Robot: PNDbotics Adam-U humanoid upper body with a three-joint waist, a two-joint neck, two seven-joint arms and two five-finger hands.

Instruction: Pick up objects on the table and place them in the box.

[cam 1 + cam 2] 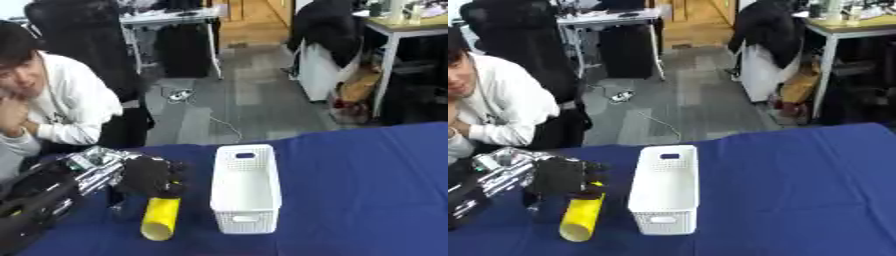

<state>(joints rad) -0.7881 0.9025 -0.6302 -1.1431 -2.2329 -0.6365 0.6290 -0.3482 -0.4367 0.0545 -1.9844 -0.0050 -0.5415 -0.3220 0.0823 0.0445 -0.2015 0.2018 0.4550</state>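
Observation:
A yellow cylinder (161,218) lies on the blue table, its open end toward the near edge, just left of a white perforated box (246,188). My left hand (150,176) comes in from the left and sits over the cylinder's far end, its black fingers open above that end. The box stands upright with its long side running away from me, and nothing shows inside it. My right hand is not in either view.
The blue tablecloth (367,200) spreads wide to the right of the box. A person in a white top sits at the far left edge of the table. Behind the table are chairs, desks and a grey floor.

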